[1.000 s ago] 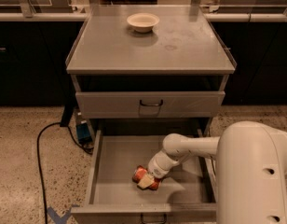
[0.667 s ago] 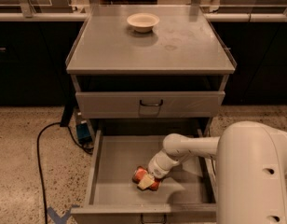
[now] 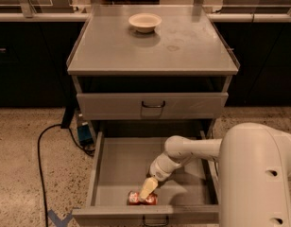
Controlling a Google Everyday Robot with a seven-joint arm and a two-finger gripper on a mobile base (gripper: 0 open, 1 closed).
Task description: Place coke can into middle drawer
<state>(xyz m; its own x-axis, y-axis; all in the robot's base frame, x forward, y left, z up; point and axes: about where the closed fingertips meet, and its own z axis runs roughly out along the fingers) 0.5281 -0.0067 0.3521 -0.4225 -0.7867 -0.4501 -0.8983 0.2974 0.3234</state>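
Closest in, one bulky white arm [image 3: 259, 174] is seen at bottom right, reaching left into the one open drawer, the middle drawer [image 3: 119, 167]. That drawer is pulled well out, with its dark loop handle [image 3: 155, 220] at the bottom edge.

One coke can [image 3: 134, 198] is counted. It's lying on its side on the drawer floor, right up against the front wall, roughly mid-width. The one gripper [image 3: 148, 189] is angled down onto the can and looks to be touching it from above. It's parted, not clamped on the can, tbh.

Above that, one shut drawer [image 3: 197, 105] is seen with its own handle, so two drawers total. The grey table [image 3: 183, 51] top is a bit smudged, and one cream bowl [image 3: 144, 21] is sat near its back edge.

A speckled floor [image 3: 22, 145] is seen on the left, with one black cable [image 3: 40, 164], one small blue box [image 3: 84, 134] and a blue tape mark [image 3: 58, 217]. Dark cabinets [image 3: 27, 60] run along behind.
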